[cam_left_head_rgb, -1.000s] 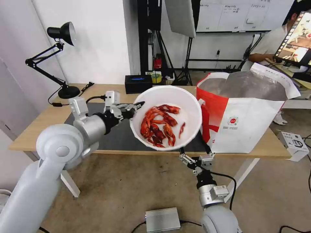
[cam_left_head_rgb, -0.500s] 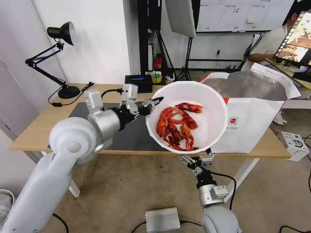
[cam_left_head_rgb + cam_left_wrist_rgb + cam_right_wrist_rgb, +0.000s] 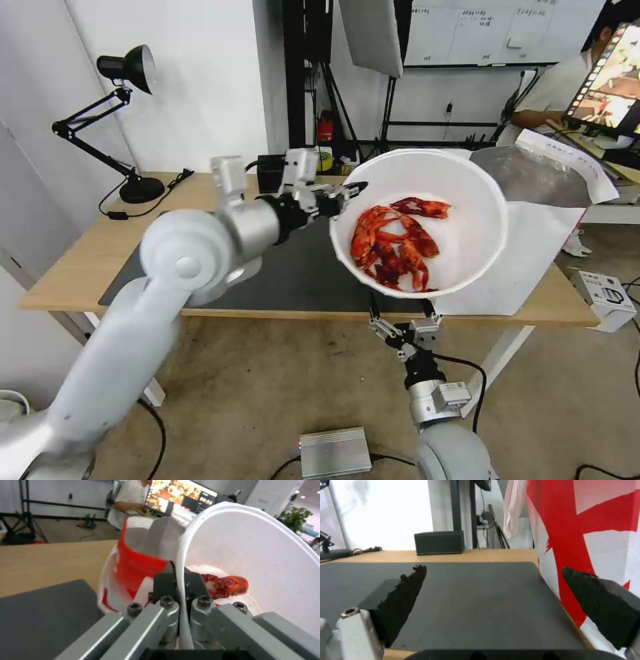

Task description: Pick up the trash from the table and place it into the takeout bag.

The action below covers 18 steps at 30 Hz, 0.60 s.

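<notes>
A white bowl (image 3: 467, 193) holding red shells (image 3: 390, 243) hangs in the air, tilted toward me, in front of the takeout bag (image 3: 533, 247). My left gripper (image 3: 347, 193) is shut on the bowl's left rim; in the left wrist view both fingers (image 3: 166, 580) clamp the thin white rim, with the bowl (image 3: 260, 555) beyond and the bag's red panel (image 3: 140, 567) behind. The bag stands on the right end of the table (image 3: 73, 267), its foil-lined mouth open. My right gripper (image 3: 400, 320) waits open just in front of the table's front edge, its black fingers (image 3: 406, 592) spread before the dark mat (image 3: 470, 592).
A black desk lamp (image 3: 120, 120) stands at the table's back left, and a black box (image 3: 267, 175) at the back middle. A dark grey mat (image 3: 293, 267) covers the centre. A silver unit (image 3: 333, 453) lies on the floor, and a white box (image 3: 607, 297) to the right.
My left arm has carried the bowl up and to the right, from over the mat's front edge to in front of the bag. The right arm has stayed still.
</notes>
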Motion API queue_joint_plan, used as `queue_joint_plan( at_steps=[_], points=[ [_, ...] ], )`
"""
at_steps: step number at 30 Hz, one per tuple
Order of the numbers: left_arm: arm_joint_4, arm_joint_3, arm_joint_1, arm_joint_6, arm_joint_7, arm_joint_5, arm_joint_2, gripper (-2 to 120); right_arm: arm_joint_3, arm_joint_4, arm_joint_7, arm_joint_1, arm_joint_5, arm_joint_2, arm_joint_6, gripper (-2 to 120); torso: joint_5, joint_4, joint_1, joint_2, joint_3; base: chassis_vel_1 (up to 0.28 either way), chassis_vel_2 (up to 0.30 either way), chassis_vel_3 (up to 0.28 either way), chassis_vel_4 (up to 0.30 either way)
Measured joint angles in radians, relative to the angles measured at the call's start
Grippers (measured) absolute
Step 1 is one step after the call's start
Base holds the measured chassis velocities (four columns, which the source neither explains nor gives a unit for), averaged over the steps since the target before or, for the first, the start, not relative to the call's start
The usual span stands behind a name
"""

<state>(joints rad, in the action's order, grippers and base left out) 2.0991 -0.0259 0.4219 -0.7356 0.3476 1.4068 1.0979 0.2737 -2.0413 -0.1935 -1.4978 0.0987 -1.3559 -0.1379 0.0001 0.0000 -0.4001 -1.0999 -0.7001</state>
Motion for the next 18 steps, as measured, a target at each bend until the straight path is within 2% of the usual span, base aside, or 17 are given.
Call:
queue_joint_plan(
  at_steps=[10, 15, 18],
  points=[
    [-0.087, 0.106, -0.123, 0.0, 0.042, 0.003, 0.092, 0, 0.0, 0.0, 0.0, 0.0, 0.0, 0.0, 0.0, 100, -0.0001, 0.0001, 0.0, 0.0, 0.0, 0.0, 0.0, 0.0, 0.0],
    [-0.125, 0.127, -0.174, 0.0, 0.056, 0.014, 0.123, 0, 0.0, 0.0, 0.0, 0.0, 0.0, 0.0, 0.0, 100, 0.0001, -0.0001, 0.0, 0.0, 0.0, 0.0, 0.0, 0.0, 0.0],
    [-0.165, 0.15, -0.22, 0.0, 0.07, 0.026, 0.166, 0, 0.0, 0.0, 0.0, 0.0, 0.0, 0.0, 0.0, 100, 0.0001, -0.0001, 0.0, 0.0, 0.0, 0.0, 0.0, 0.0, 0.0]
  ],
)
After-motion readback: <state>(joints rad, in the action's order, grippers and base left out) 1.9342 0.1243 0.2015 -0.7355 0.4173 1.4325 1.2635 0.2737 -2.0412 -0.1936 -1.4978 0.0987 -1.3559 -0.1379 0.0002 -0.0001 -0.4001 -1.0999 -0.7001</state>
